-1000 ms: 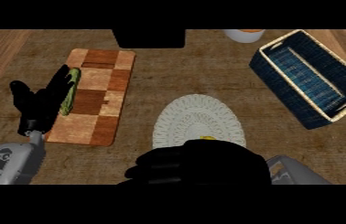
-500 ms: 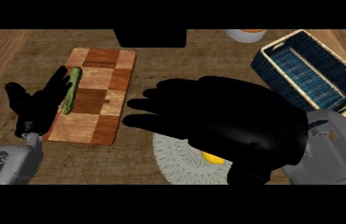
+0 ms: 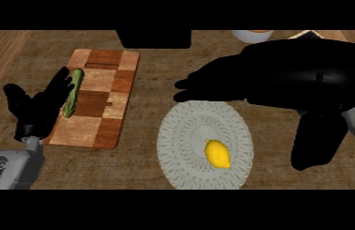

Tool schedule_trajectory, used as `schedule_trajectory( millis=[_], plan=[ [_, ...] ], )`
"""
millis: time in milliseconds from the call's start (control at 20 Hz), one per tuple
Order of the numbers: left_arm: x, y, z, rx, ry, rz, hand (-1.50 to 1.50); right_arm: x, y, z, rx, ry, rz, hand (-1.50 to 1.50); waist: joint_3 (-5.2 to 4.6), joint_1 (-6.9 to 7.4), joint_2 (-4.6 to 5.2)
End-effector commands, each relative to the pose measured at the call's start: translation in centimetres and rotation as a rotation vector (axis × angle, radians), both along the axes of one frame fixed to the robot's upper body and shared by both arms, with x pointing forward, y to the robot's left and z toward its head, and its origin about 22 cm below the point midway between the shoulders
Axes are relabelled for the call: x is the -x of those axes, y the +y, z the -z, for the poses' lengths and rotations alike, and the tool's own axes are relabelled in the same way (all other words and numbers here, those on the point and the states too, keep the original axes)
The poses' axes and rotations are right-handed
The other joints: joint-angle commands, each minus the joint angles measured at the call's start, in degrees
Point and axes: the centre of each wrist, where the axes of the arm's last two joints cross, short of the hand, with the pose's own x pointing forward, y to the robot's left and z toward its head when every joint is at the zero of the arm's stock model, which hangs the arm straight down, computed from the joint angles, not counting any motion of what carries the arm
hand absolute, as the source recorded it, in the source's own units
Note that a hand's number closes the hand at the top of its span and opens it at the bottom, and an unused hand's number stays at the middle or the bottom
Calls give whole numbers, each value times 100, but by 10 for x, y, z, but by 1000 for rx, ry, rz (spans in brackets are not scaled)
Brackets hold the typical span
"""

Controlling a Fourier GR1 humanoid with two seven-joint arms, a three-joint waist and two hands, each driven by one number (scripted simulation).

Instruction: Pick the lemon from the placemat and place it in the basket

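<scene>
A yellow lemon (image 3: 218, 153) lies on the pale round placemat (image 3: 184, 144), right of its middle. My right hand (image 3: 291, 79) hovers large and dark above the counter, beyond the placemat, fingers spread toward the left; it is open and holds nothing. It hides nearly all of the basket; only a corner of it (image 3: 310, 34) peeks out at the top right. My left hand (image 3: 38, 107) rests open at the left edge, fingers up.
A checkered wooden cutting board (image 3: 97, 97) lies left of the placemat with a green vegetable (image 3: 72, 92) on its left side. A dark box (image 3: 154, 38) stands at the back centre, and a white cup (image 3: 251, 34) to its right.
My right hand has risen from over the placemat and swung up and to the right, uncovering the lemon, which stays on the placemat. The left hand has not moved.
</scene>
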Motion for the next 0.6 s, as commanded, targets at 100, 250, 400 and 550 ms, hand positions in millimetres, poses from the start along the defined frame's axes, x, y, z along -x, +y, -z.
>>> schedule_trajectory(
  millis=[100, 250, 400, 550],
  plan=[
    [9, 2, 10, -1, -4, 24, 0, -23, -39, 3, -51, 110, -7, -150, 4, 12, 18],
    [6, -2, 9, -4, -18, 7, 0, -25, -56, 26, -141, 118, 18, -150, 9, 19, 34],
    [10, -2, 2, -4, -14, -6, 0, -10, -69, 42, -136, 127, -5, -150, 8, 6, 18],
    [2, -9, 4, -21, 2, 20, 0, -10, -56, 78, -137, 144, 9, -150, 9, 16, 29]
  ],
)
